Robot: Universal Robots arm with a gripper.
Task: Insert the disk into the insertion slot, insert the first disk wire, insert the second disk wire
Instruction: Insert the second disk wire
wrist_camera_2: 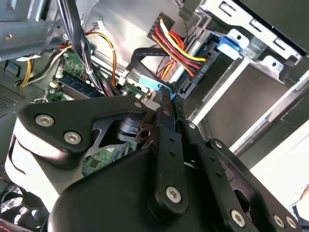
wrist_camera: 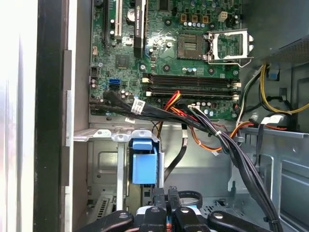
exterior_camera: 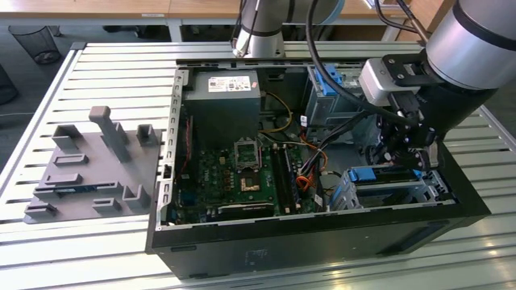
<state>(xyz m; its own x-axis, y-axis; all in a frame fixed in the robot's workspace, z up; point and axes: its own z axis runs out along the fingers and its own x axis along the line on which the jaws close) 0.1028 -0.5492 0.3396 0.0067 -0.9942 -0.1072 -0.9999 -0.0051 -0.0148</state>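
Black linkage arms of my gripper (wrist_camera_2: 166, 104) fill the near foreground in the second wrist view, its two fingers (wrist_camera_2: 164, 113) drawn together on a small bright blue connector (wrist_camera_2: 154, 86) that ends a flat black cable (wrist_camera_2: 140, 54). Just beyond the fingertips sits the flat silver-grey disk in its bright blue plastic carrier (wrist_camera_2: 227, 46), already seated inside the low light-grey sheet-metal insertion slot (wrist_camera_2: 251, 24). At its near end a bundle of red, yellow and black wires (wrist_camera_2: 171, 41) runs into a black plug. From the exterior view I see the gripper (exterior_camera: 411, 158) lowered into the open black computer case (exterior_camera: 322, 241), directly above the disk (exterior_camera: 379, 175) and slot (exterior_camera: 403, 190) at the exterior view's right. Green motherboard (exterior_camera: 241, 175) lies to the exterior view's left of them. On the slatted metal table (exterior_camera: 96, 78) beside the case stands a grey moulded fixture (exterior_camera: 89, 169).
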